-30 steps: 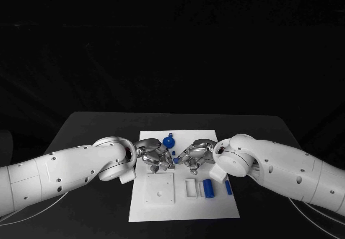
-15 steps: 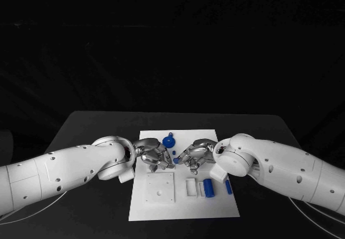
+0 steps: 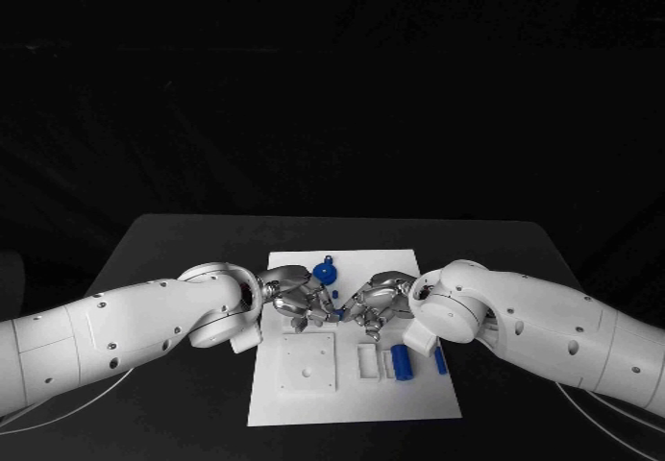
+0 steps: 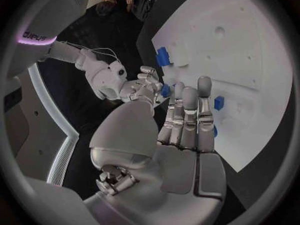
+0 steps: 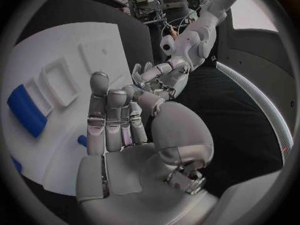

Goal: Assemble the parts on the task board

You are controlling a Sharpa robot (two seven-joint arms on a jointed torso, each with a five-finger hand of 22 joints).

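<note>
The white task board (image 3: 416, 403) lies in the middle of the black table. My left hand (image 3: 295, 302) and right hand (image 3: 374, 301) meet fingertip to fingertip above the board's middle. A small blue part (image 3: 337, 310) sits between them; the right hand (image 4: 141, 86) seems to pinch this part (image 4: 165, 90), and the left hand's fingertips (image 4: 179, 88) touch it. The frames leave unclear whether the left hand (image 5: 155, 77) grips it too. A round blue part (image 3: 326, 273) stands farther back on the board. A blue cylinder (image 3: 402, 362) and a thin blue part (image 3: 439, 360) lie near the right arm.
A square white plate (image 3: 307, 363) and a white frame (image 3: 367, 362) lie on the near half of the board. The cylinder (image 5: 26, 110) lies beside the frames (image 5: 59, 80). One more small blue part sits on the board just behind the fingertips.
The right hand has edged slightly toward the left hand, closing the gap around the small blue part. Nothing else on the board has moved.
</note>
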